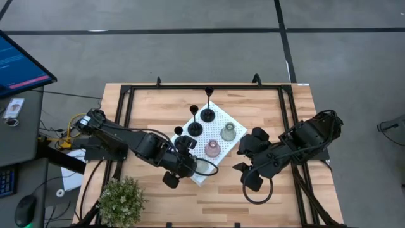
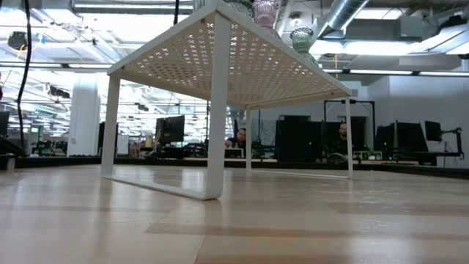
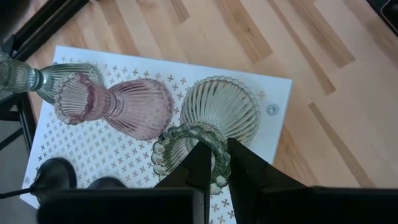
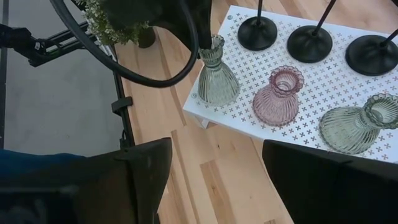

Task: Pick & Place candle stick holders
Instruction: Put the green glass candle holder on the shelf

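Six candle stick holders are on the white perforated board (image 1: 218,123), a small raised stand near the middle of the wooden table (image 1: 285,196). Three are black holders with round bases and thin stems: one (image 1: 208,114) toward the far side of the board, a second (image 1: 195,128) beside it, and a third (image 1: 179,132) at the board's left edge. Three are squat ribbed bell shapes: a pale green holder (image 1: 228,132) on the right part of the board, a pink holder (image 1: 212,148) just beside it, and a second pale green holder (image 4: 216,78) at the board's near corner. The left gripper (image 3: 214,163) sits over that near corner with its fingers (image 3: 199,163) closed onto the frilled rim of this second green holder, which stands upright on the board. The right gripper (image 4: 214,177) waits off the board's right side above bare table, its two fingers spread wide with nothing between them. One bushy green plant (image 1: 121,200) stands at the table's near left corner. In the low view, two people sit at desks in the room beyond the table.
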### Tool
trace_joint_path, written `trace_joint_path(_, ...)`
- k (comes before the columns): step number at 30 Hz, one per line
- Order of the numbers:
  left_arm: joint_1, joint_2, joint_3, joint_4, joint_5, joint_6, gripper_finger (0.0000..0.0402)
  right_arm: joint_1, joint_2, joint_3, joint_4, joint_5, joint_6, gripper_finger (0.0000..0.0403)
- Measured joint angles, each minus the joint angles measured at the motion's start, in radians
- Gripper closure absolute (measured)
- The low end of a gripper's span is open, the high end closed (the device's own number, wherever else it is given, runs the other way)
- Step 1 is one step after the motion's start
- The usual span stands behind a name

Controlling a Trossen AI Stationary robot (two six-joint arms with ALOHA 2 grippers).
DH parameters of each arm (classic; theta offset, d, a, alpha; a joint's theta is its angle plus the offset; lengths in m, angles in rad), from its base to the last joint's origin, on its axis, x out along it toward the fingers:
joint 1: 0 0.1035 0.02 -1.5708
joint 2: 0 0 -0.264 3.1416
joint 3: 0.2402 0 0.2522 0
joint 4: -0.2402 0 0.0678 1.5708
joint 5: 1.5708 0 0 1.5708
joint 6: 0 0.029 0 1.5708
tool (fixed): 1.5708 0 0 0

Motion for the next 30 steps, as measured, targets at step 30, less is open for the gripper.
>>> trace_joint_path(30, 0.022, 0.007, -0.001, -0.021, 0.022, -0.009, 0.0372, 0.001, 0.0, 0.0, 0.001, -0.011, 0.0, 0.0159)
